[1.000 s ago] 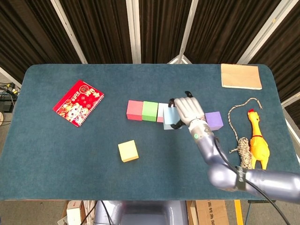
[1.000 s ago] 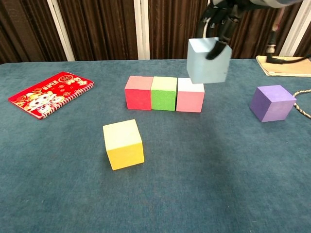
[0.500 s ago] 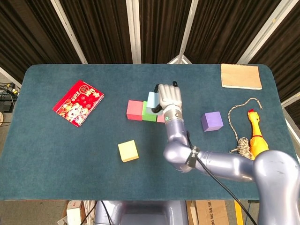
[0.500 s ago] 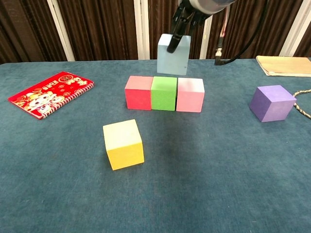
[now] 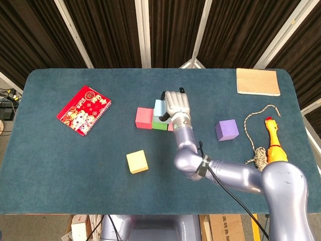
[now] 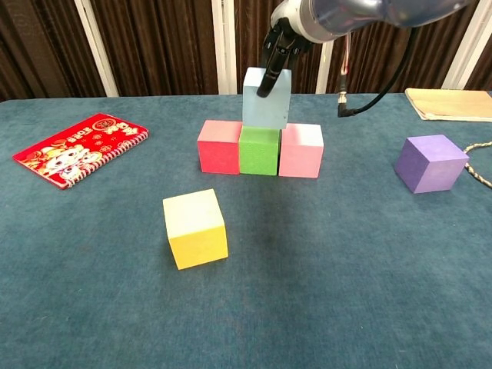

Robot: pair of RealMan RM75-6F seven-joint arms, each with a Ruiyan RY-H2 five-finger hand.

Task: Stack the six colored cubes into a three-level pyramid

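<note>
The right hand (image 6: 278, 48) grips the pale blue foam cube (image 6: 266, 97) from above, hanging it over the green cube (image 6: 259, 151), not over a seam; the left hand is out of view.

A matt, felt-like teal cloth covers the worktop (image 6: 346, 307). The yellow cube (image 6: 195, 228) and purple cube (image 6: 430, 163) look matt and smooth (foam or painted wood, unclear which). The right arm (image 5: 220, 173) is glossy silver-lilac plastic or metal. The red notebook (image 6: 78, 149) has a shiny printed cover; the rope (image 5: 257, 135) is rough, twisted fibre.
</note>
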